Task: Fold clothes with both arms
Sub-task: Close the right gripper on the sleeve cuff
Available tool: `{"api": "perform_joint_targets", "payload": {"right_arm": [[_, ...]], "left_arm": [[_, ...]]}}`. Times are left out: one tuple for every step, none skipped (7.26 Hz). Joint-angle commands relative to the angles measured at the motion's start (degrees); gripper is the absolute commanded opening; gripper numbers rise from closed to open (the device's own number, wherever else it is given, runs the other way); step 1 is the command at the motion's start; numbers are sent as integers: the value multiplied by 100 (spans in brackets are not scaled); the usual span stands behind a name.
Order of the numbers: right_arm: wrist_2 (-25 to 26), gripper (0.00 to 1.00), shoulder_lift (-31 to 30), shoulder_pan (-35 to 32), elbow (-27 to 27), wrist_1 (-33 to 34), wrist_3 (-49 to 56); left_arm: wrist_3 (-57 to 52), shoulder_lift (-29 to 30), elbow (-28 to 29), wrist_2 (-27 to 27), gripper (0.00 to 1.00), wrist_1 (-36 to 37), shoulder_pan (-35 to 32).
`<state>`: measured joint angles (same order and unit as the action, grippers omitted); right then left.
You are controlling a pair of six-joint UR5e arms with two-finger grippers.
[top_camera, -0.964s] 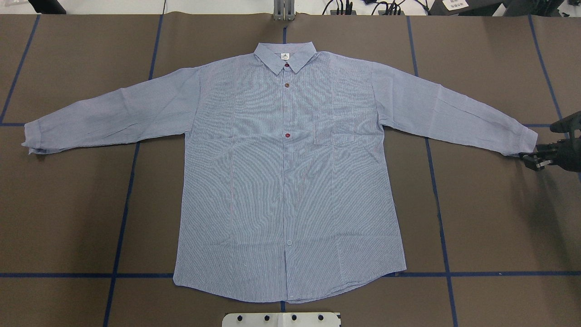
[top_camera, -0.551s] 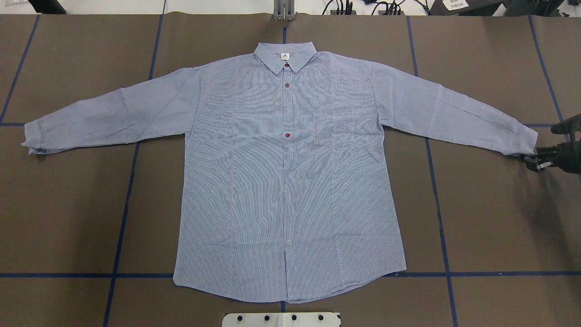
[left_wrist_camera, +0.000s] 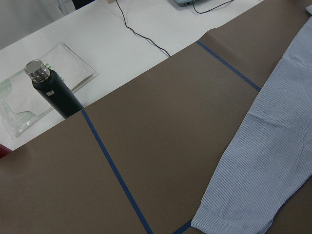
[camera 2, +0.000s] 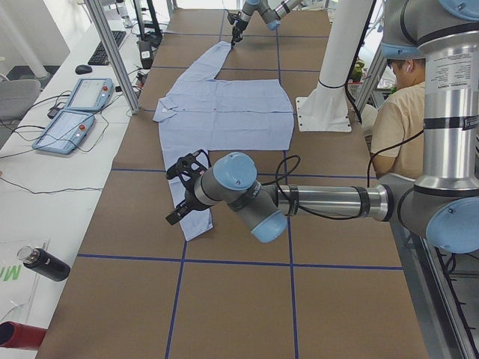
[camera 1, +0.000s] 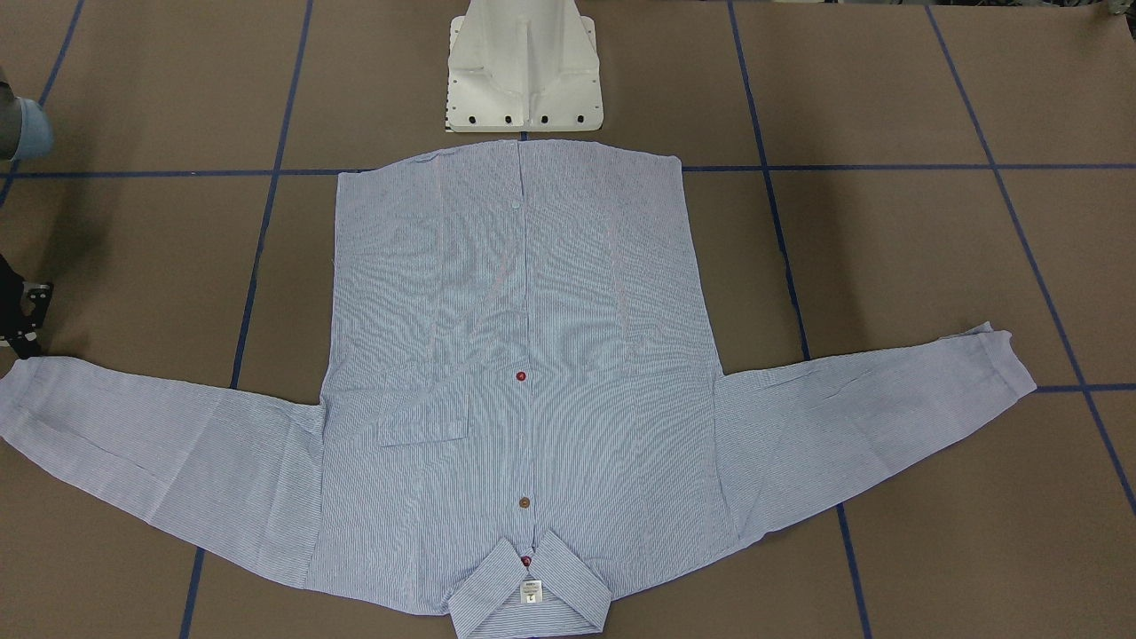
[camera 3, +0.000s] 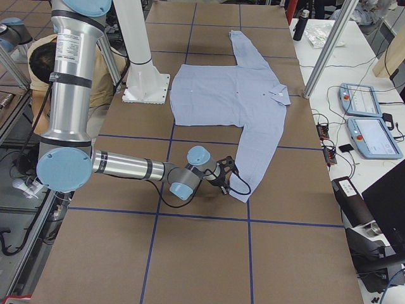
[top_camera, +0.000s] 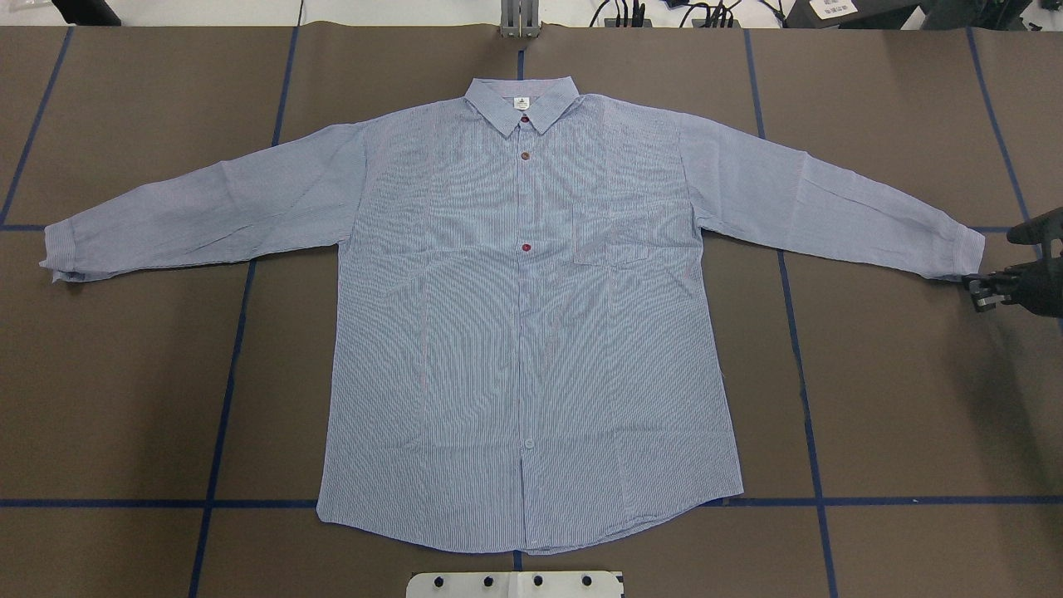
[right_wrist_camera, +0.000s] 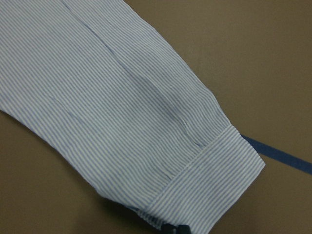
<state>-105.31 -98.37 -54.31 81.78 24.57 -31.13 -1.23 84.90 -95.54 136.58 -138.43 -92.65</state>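
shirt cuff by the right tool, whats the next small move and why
Probably finish closing the right tool on the edge of the sleeve cuff. The shirt lies flat and unfolded, and the tool sits just at the cuff's edge; whether it grips yet I cannot tell.

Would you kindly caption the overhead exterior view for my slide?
Striped shirt spread flat on table, right gripper beside one cuff.
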Motion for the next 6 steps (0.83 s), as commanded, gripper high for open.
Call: {"api": "perform_joint_targets", "payload": {"right_arm": [[-6,0,-25,-9,13,4,-164],[-41,0,-33,-18,100,12,-166],[-164,0,1,-70,336,160,-174],[-365,0,45,-245,922,849,-183],[-341,0,315,-246,1737,2048,-288],[-306,0,997,-238,2041,2991,-637]], "left_arm": [[0,0,0,0,100,0,1],[0,0,0,0,100,0,1],[0,0,0,0,100,0,1],[0,0,0,0,100,0,1],[0,0,0,0,100,0,1],[0,0,0,0,100,0,1]]}}
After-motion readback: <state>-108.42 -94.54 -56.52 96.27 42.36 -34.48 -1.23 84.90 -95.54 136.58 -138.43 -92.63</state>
